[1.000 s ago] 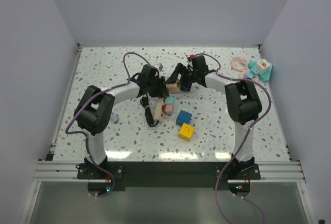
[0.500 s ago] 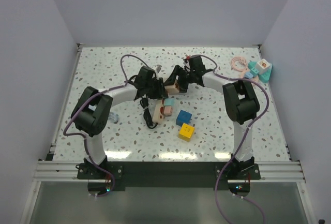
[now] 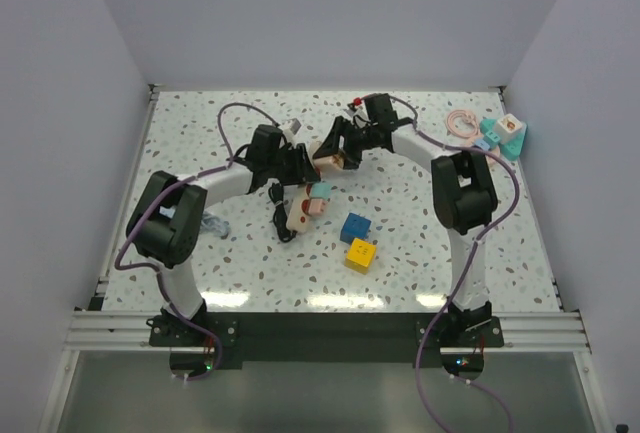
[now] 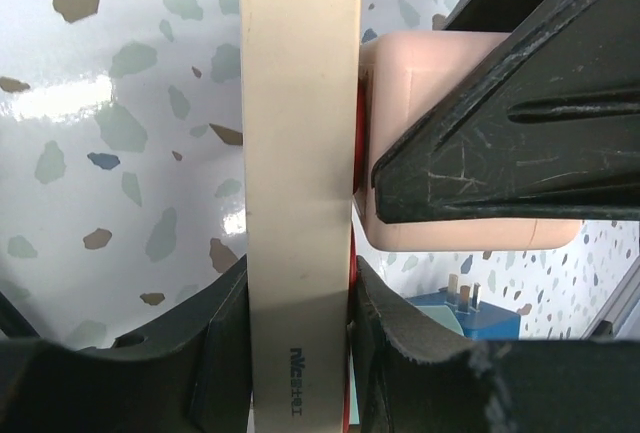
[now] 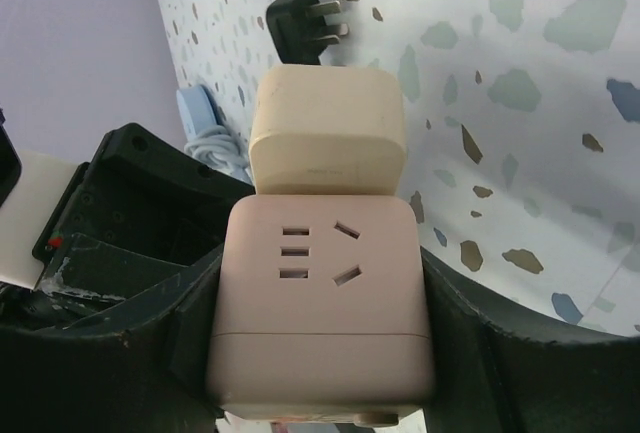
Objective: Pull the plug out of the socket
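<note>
The socket (image 4: 300,153) is a cream bar with a pinkish face. My left gripper (image 4: 300,283) is shut on its face and back. It also shows in the top view (image 3: 305,208), below the grippers. A pink outlet cube (image 5: 320,293) sits against the cream part (image 5: 325,128). My right gripper (image 5: 320,298) is shut on this cube. The two grippers meet at mid-table, left (image 3: 298,168) and right (image 3: 337,156). The black plug (image 5: 305,23) lies on the table beyond the socket with its prongs bare. Its black cord (image 3: 281,215) coils beside the bar.
A teal cube (image 3: 322,191) touches the bar, and a blue cube (image 3: 355,227) and yellow cube (image 3: 361,253) lie in front. Teal and pink toys (image 3: 503,136) and a pink ring (image 3: 461,123) sit at the back right. A pale blue cable (image 3: 212,223) lies at the left.
Both grippers and the socket have shifted left and toward the back of the table. The black cord has stayed on the table.
</note>
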